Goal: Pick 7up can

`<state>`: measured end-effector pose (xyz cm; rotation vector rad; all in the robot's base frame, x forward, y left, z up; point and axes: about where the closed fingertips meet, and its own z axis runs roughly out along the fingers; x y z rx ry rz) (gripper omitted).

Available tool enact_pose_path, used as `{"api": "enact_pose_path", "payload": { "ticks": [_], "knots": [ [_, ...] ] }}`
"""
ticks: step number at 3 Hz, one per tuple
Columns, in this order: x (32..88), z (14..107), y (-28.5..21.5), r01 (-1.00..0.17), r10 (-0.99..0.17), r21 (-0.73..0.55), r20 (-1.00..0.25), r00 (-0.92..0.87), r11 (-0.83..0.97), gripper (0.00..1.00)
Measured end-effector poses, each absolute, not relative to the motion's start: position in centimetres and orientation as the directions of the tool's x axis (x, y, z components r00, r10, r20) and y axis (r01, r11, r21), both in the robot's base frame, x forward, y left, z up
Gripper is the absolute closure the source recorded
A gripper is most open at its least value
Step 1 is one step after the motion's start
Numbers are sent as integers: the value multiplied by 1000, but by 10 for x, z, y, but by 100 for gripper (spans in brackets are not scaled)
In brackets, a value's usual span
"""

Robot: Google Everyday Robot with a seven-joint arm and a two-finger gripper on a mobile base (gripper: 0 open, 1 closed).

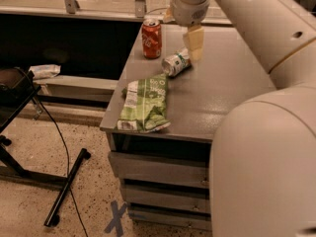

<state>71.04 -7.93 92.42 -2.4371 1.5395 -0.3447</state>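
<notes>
Just beside the gripper, the 7up can lies toppled on the desk, its axis slanting away from the gripper; the jaws are open.

One 7up can, one orange can, one snack bag, one hand near them

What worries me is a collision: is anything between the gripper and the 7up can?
Nothing visible does. The gripper hangs right next to the 7up can, which lies on its side. The orange can stands apart, further left in view, and the bag lies nearer the camera. Neither is in the gap.
</notes>
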Motion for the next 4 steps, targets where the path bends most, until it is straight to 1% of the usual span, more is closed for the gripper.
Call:
{"api": "enact_pose_path", "payload": {
  "ticks": [1, 2, 3, 4],
  "knots": [
    [722, 887, -59, -854, -889, -267, 25, 458, -447, 0],
    [733, 869, -51, -860, -886, -244, -5, 463, -448, 0],
    [745, 853, -59, -881, -902, -225, -22, 431, -415, 18],
    [755, 851, -81, -903, -925, -239, -44, 377, -356, 49]
  ]
}}
